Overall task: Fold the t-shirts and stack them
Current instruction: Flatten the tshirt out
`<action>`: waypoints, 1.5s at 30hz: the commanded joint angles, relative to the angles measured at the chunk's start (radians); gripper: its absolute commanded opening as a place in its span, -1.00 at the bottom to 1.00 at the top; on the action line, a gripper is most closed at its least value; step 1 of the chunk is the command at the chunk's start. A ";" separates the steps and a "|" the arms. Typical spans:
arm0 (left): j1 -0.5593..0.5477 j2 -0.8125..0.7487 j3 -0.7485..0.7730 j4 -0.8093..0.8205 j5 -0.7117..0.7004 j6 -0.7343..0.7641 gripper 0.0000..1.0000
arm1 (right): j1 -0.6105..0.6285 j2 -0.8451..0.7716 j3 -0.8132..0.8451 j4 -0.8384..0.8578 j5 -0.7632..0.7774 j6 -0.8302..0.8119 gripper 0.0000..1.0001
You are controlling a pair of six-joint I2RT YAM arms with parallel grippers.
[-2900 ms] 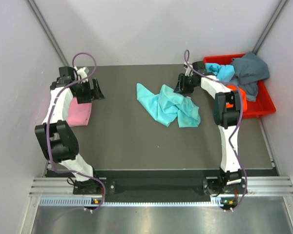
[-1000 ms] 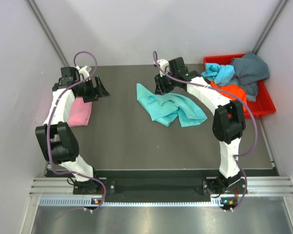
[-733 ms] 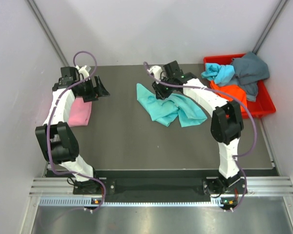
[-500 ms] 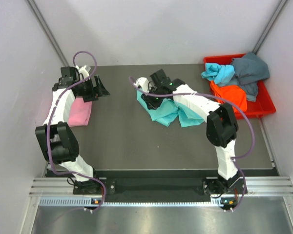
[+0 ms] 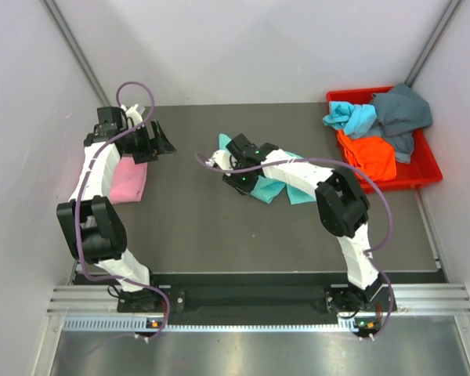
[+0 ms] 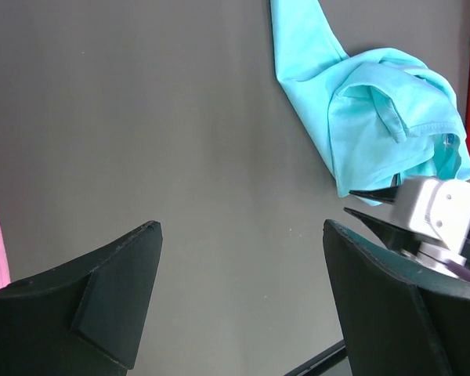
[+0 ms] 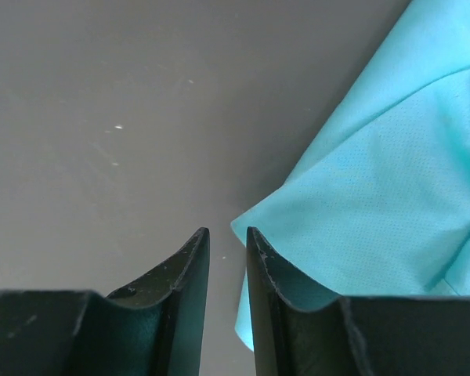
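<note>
Dark surface (image 5: 196, 227): right end effector (image 7: 227, 243), nearly closed on nothing, at teal shirt (image 5: 278, 184) edge, should pinch corner next; left end effector (image 6: 239, 305) open.

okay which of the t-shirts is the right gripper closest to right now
The teal t-shirt, crumpled in the middle of the table. The right gripper is at its left edge. The pink t-shirt lies far left; the rest sit in the red bin.

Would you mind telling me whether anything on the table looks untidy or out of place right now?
The teal shirt lies crumpled in folds mid-table beside the right gripper. More shirts are heaped in the red bin, one draped over its far rim. The pink shirt lies flat.
</note>
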 commanded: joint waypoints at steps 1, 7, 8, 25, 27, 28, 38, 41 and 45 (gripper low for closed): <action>-0.003 -0.041 0.032 0.040 0.025 -0.008 0.75 | 0.021 0.026 0.046 0.010 0.077 -0.010 -0.48; -0.005 -0.037 0.040 0.037 0.022 -0.006 0.76 | 0.036 0.061 0.049 0.010 0.112 -0.004 -0.48; -0.005 -0.037 0.042 0.037 0.022 -0.008 0.76 | 0.038 0.064 0.052 0.010 0.111 -0.003 -0.48; -0.005 -0.031 0.037 0.045 0.028 -0.014 0.76 | 0.062 0.081 0.026 0.060 0.330 -0.006 -0.36; -0.005 -0.031 0.035 0.046 0.027 -0.017 0.76 | 0.062 0.086 0.029 0.060 0.342 -0.013 -0.40; -0.005 -0.031 0.034 0.048 0.030 -0.017 0.76 | 0.064 0.089 0.029 0.060 0.344 -0.015 -0.43; -0.005 -0.037 0.034 0.049 0.027 -0.018 0.76 | 0.065 0.087 0.040 0.073 0.388 -0.032 -1.00; -0.003 -0.035 0.031 0.053 0.028 -0.021 0.76 | 0.067 0.070 0.070 0.074 0.401 -0.046 -1.00; -0.003 -0.031 0.029 0.053 0.036 -0.021 0.76 | 0.052 0.006 0.144 0.097 0.424 -0.078 -1.00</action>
